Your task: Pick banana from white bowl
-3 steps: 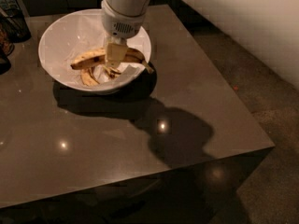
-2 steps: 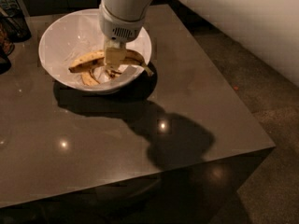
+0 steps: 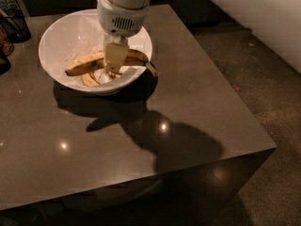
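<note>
The white bowl [image 3: 70,36] stands at the back left of the dark table. The long banana [image 3: 87,62], yellow with brown streaks, lies across the bowl, and its dark stem [image 3: 152,69] reaches over the right rim. My gripper [image 3: 114,66] comes down at a tilt into the bowl and is shut on the banana's middle. Its pale front finger [image 3: 115,55] covers that part of the fruit. A shorter curved banana piece [image 3: 89,80] lies on the bowl's bottom just below the long one.
The bowl sits on a dark square table [image 3: 188,107], whose right and front edges drop to a dark floor [image 3: 273,79]. Dark objects [image 3: 14,20] stand at the table's far left edge. My pale arm [image 3: 263,13] is at the upper right.
The gripper stays at the banana's middle in the bowl. The upper arm has moved a little in the upper right of the view, and its shadow on the table has shifted. The banana has barely moved.
</note>
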Robot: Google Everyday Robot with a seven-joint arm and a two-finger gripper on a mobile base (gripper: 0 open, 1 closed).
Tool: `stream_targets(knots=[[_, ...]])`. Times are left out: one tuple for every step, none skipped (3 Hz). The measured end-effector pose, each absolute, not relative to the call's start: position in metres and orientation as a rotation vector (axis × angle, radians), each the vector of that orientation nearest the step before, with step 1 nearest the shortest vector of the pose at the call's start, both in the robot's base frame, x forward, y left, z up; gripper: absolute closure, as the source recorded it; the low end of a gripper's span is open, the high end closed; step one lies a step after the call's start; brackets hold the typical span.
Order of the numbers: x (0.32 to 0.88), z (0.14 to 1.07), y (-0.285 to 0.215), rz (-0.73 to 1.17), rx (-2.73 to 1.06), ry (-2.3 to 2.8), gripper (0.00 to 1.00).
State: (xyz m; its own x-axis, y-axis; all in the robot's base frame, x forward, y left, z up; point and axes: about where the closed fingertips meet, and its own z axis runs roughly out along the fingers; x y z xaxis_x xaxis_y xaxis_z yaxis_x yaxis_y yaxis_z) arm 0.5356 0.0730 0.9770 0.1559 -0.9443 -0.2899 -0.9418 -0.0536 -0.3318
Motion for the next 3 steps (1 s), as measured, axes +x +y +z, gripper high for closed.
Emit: stream_targets(knots=[[0.498,0.973,0.050,0.075,-1.972,1.895,1.00],[0.463,0.966,0.030,0.140,-1.930,2.008,1.00],[0.461,0.966,0.029,0.146,-1.927,2.014,1.00]])
